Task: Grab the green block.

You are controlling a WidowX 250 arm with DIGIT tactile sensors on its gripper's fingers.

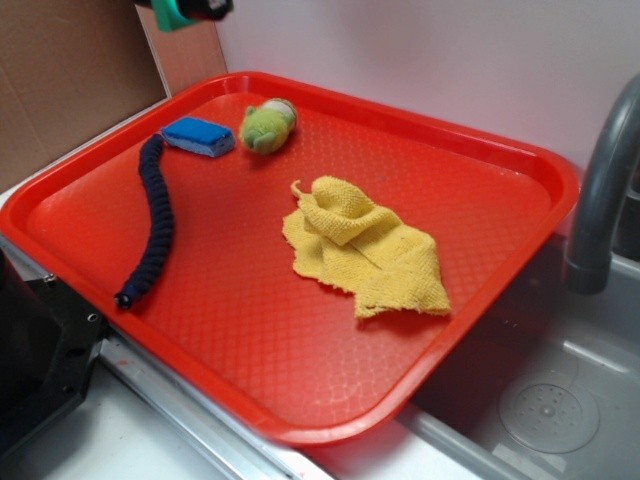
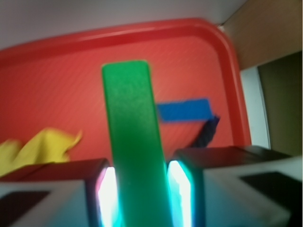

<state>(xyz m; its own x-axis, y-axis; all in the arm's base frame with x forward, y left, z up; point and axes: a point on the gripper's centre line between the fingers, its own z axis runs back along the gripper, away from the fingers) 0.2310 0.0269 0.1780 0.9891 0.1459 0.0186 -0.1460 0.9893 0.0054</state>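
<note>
In the wrist view the green block [image 2: 135, 142] stands long and flat between my two fingers, its far end sticking out over the red tray [image 2: 57, 52]. My gripper [image 2: 140, 194] is shut on it, both pads pressed to its sides. In the exterior view the gripper [image 1: 185, 10] is at the top edge of the frame, high above the tray's far left corner, with a bit of green showing in it.
On the red tray [image 1: 250, 330] lie a blue sponge [image 1: 198, 136], a fuzzy yellow-green plush toy [image 1: 267, 126], a dark blue curved plush snake [image 1: 155, 220] and a crumpled yellow cloth [image 1: 365, 245]. A sink with a grey faucet [image 1: 600, 190] is at the right.
</note>
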